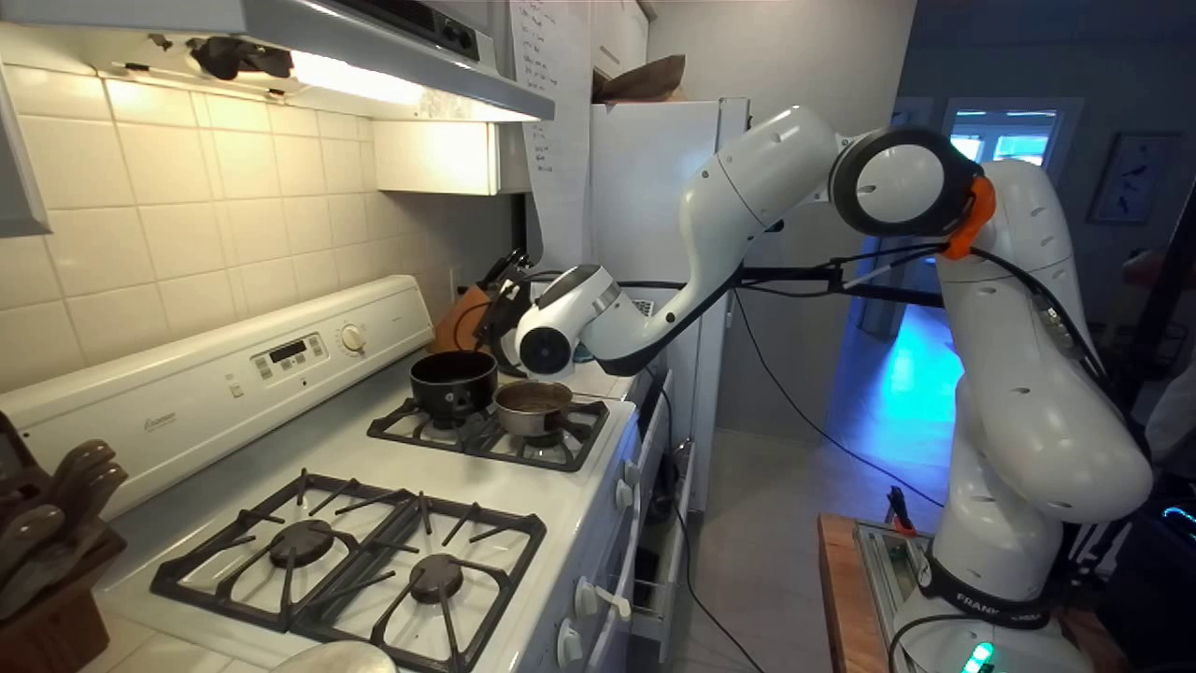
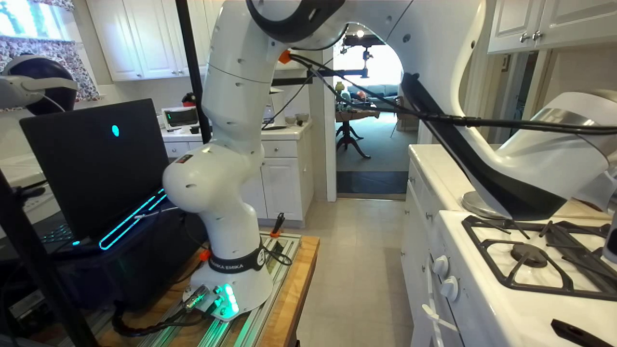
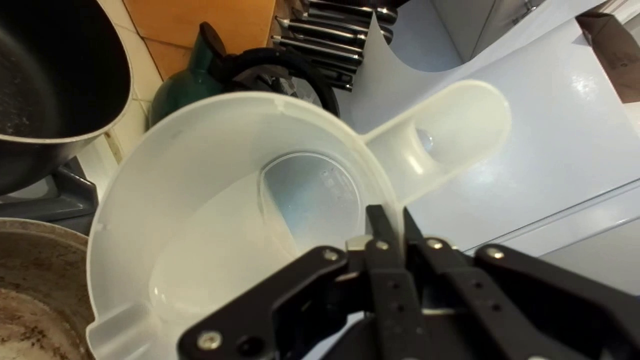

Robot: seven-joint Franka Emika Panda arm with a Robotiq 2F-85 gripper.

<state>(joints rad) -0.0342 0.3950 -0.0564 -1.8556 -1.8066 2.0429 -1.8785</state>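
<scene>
In the wrist view my gripper (image 3: 391,216) is shut on the rim of a translucent plastic measuring cup (image 3: 145,185), with one finger inside the wall and one outside. The cup's handle (image 3: 465,125) points up and right, and a spout (image 3: 120,327) lies at lower left. A paler patch inside may be liquid, though I cannot tell for sure. Left of the cup are a black pot (image 3: 55,75) and a stained small pan (image 3: 35,305). In an exterior view the black pot (image 1: 454,379) and the pan (image 1: 533,408) sit on the far burners, beneath my wrist (image 1: 570,318), which hides the fingers.
A green vessel (image 3: 190,85) and a knife block (image 1: 462,318) stand behind the pots. The range hood (image 1: 392,56) overhangs the stove (image 1: 280,449). A refrigerator (image 1: 654,178) rises beyond. Cables (image 2: 482,122) run along the arm, and a second knife block (image 1: 56,579) sits nearer.
</scene>
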